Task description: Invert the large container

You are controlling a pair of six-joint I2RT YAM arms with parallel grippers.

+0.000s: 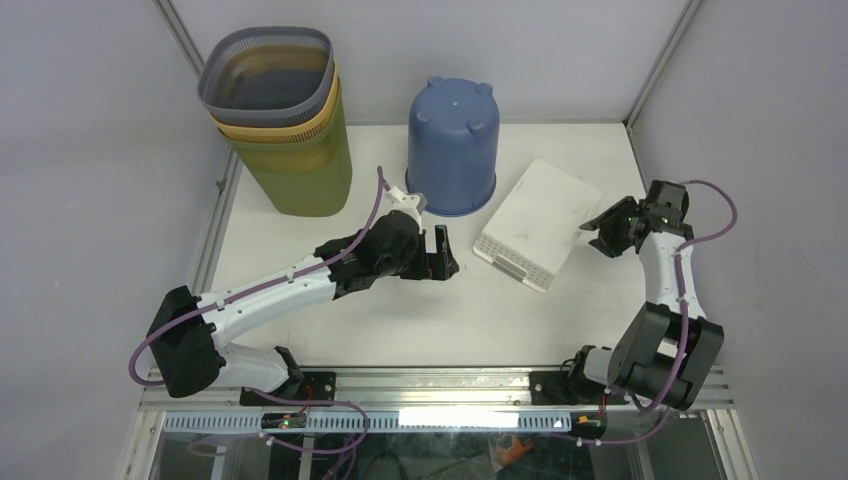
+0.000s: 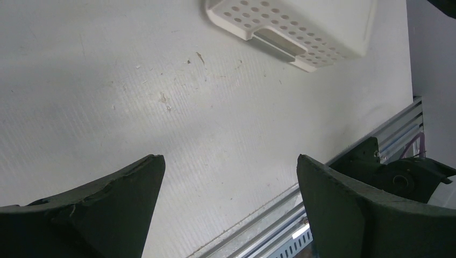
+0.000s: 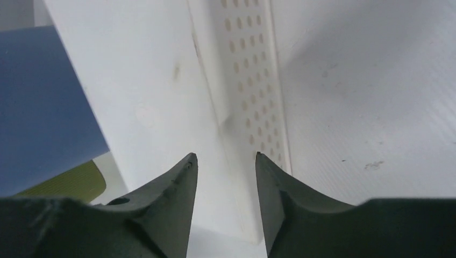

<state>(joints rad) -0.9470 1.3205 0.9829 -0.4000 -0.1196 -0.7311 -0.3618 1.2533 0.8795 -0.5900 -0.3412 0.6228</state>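
white container (image 1: pixel 540 220) bottom up overhead, perforated sides in wrist views

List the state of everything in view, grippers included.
White basket: upside down, flat bottom up.
Blue bucket: upside down, feet up.
Stacked bins: upright, nested, open ends up.
Left gripper: wide open, holding nothing.
Right gripper: jaws slightly apart at the basket's edge.

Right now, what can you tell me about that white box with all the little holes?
The white perforated basket looks like plastic: rectangular, small holes and a handle slot in its walls. It lies upside down, plain base up, askew on the table beside the blue bucket. The right gripper sits at its edge, jaws apart.
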